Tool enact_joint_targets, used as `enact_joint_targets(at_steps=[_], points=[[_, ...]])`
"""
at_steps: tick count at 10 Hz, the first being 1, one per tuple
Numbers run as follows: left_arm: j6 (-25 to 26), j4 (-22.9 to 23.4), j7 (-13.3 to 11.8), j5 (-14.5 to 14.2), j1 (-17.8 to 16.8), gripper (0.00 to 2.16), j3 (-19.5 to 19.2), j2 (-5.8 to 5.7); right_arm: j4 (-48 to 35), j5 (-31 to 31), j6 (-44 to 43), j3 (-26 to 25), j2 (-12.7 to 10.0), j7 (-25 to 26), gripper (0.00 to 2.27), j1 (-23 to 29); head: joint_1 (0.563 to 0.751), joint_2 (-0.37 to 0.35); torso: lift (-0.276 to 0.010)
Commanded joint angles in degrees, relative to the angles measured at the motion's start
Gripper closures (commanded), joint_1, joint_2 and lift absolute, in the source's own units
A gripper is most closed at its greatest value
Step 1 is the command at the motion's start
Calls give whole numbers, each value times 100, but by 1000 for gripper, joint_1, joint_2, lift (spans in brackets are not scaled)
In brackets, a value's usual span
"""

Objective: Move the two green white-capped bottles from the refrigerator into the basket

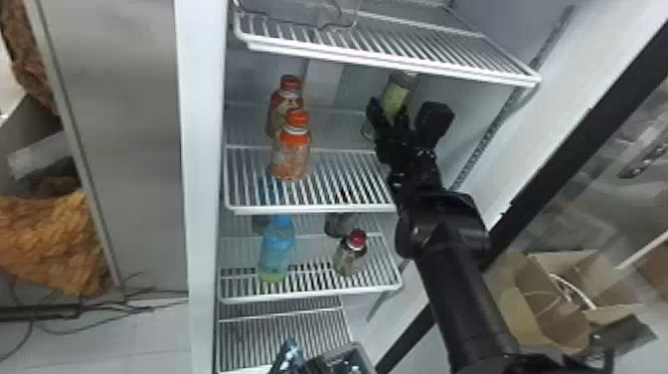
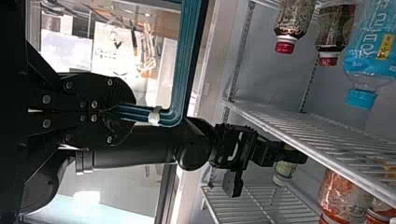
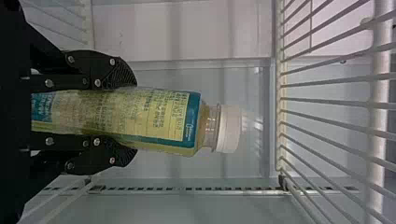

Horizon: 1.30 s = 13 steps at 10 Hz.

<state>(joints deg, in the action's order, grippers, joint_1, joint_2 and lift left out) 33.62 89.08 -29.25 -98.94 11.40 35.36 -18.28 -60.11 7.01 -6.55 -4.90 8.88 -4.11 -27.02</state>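
My right gripper (image 1: 390, 119) is inside the refrigerator, above the middle shelf, shut on a green bottle (image 1: 398, 93). Seen from the right wrist, the fingers of the right gripper (image 3: 123, 114) clasp the bottle's (image 3: 154, 116) lower body, and its white cap (image 3: 229, 128) points away from them. A clear rounded shape (image 1: 368, 130) shows beside the gripper; I cannot tell what it is. In the left wrist view my left gripper (image 2: 105, 112) is shut on a teal bent bar (image 2: 140, 114), apparently the basket's handle. A grey-rimmed container (image 1: 355, 350), perhaps the basket, is at the head view's bottom edge.
Two orange-capped bottles (image 1: 291, 154) stand left on the middle shelf (image 1: 348, 171). A blue bottle (image 1: 277, 248) and a red-capped one (image 1: 351, 256) stand on the shelf below. The upper shelf's edge (image 1: 392, 63) is close above the held bottle. Cardboard boxes (image 1: 551, 298) lie right.
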Motion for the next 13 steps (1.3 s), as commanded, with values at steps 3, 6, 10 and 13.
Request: enact_joint_targets(at_steps=[3,6,10,13], points=[[-16,0,-2,-1,41,1216,-40,0,-914,31,275,90,-18,-46,888,592,695,-350,-4],[-16,0,-11,-1,83,1214,-86,9,-2011,76,753,-92,-70,-151,888,1338,695,-350,-4],[-30,0,-37,22,139,1214,-131,9,-3164,111,1091,-298,-106,-345,888,2181,695,-350,-4],[-44,0,-46,33,153,1216,-143,9,-3896,122,1302,-367,-114,-503,888,2631,695,-350,-4]])
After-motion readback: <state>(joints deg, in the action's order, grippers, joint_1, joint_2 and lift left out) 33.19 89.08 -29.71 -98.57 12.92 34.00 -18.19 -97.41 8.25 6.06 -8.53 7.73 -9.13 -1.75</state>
